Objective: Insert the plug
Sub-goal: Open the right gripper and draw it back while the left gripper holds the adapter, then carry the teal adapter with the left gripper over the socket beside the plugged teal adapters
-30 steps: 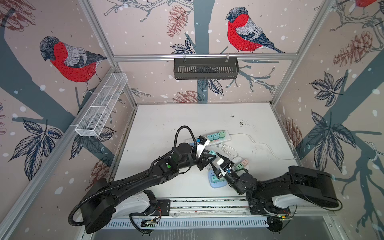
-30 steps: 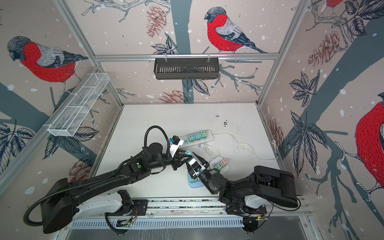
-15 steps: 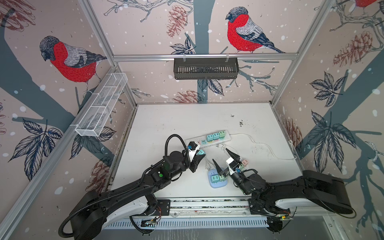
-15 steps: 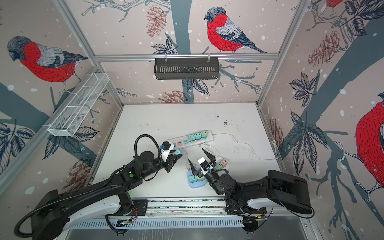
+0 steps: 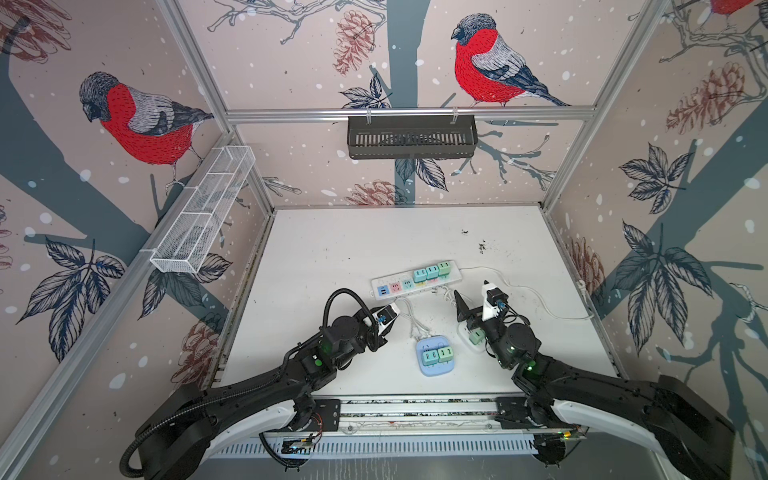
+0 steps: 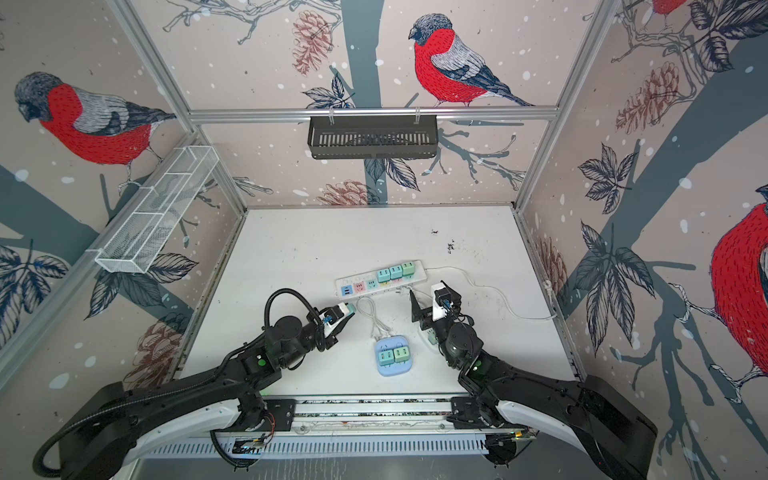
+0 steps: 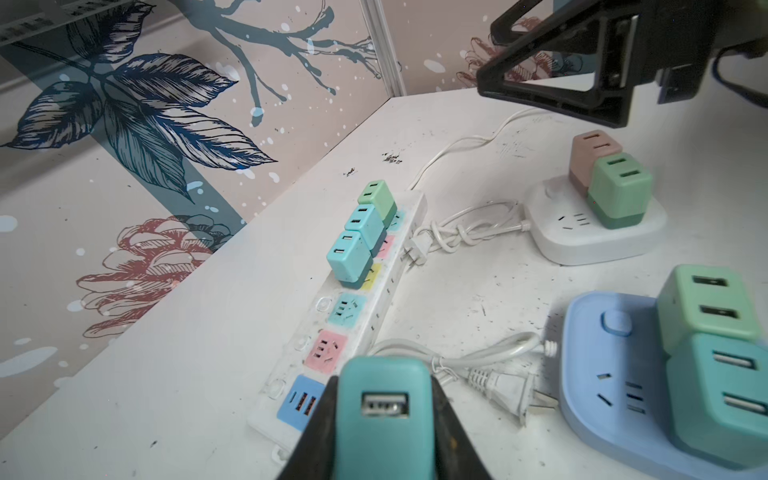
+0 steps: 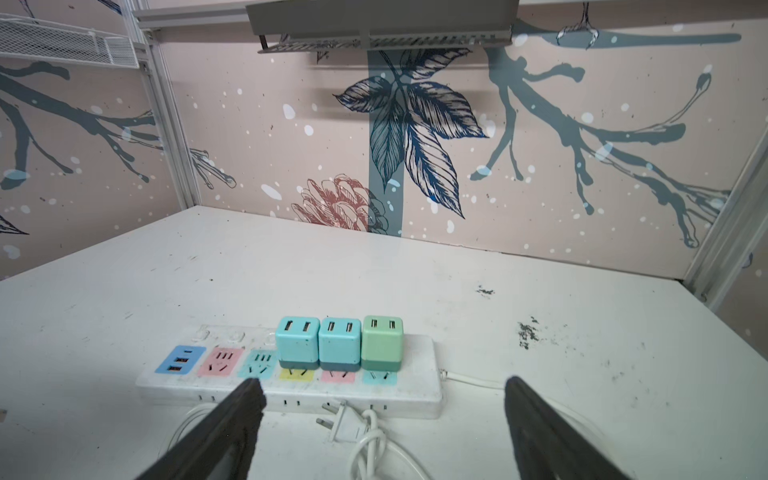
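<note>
My left gripper (image 7: 384, 386) is shut on a teal plug (image 7: 382, 370), a cube with its USB port facing the camera. In both top views it hovers left of the blue square socket block (image 5: 432, 370) (image 6: 390, 369), near the long white power strip's (image 5: 455, 272) (image 7: 390, 291) blue end. The strip carries three plugs (image 8: 338, 343); its pink socket (image 7: 326, 351) and teal socket (image 7: 345, 309) are bare. My right gripper (image 5: 471, 291) (image 6: 426, 291) (image 8: 382, 388) stands open and empty above the white square socket block (image 7: 582, 245).
The blue block holds two plugs (image 5: 438, 355), the white block a green and a tan one (image 7: 619, 187). Loose white cords with two-pin ends (image 8: 345, 424) (image 7: 507, 386) lie between strip and blocks. A black basket (image 5: 411, 137) and a wire tray (image 5: 203, 212) hang on the walls.
The left gripper has drawn back to the left from the blue block with the teal plug. The right gripper has opened wide and moved right and away from the blue block.
</note>
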### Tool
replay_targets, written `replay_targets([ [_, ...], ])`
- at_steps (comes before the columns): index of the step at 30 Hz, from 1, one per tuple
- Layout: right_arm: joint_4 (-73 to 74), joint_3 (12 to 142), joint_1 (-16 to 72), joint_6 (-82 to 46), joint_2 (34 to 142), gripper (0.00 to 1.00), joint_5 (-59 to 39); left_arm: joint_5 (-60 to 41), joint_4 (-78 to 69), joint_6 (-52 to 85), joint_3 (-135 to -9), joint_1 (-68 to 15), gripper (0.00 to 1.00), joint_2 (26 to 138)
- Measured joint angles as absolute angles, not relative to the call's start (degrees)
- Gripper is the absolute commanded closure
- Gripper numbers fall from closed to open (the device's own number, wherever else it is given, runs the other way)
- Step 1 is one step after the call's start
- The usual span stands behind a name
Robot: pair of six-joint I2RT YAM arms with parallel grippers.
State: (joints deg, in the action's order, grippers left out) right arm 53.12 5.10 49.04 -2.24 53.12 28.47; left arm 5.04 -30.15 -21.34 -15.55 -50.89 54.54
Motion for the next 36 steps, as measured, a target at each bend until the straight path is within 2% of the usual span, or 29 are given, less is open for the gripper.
replay_targets([
  [7, 50.8, 3.9, 44.4, -6.0, 52.1, 0.10, 28.1, 5.7, -20.1, -23.8, -27.6, -44.8, 1.00, 64.5],
  [17, 45.8, 2.3, 40.5, -9.1, 42.7, 0.09, 25.8, -2.7, -13.8, -25.5, -31.6, -34.3, 1.00, 71.7],
  [26, 40.9, 0.3, 36.8, -10.3, 28.4, 0.07, 23.6, -9.4, -12.9, -29.3, -32.9, -32.4, 1.00, 75.2],
  [36, 41.1, 0.3, 32.4, -12.5, 29.8, 0.07, 18.8, -13.5, -11.8, -32.2, -39.0, -32.3, 1.00, 80.8],
])
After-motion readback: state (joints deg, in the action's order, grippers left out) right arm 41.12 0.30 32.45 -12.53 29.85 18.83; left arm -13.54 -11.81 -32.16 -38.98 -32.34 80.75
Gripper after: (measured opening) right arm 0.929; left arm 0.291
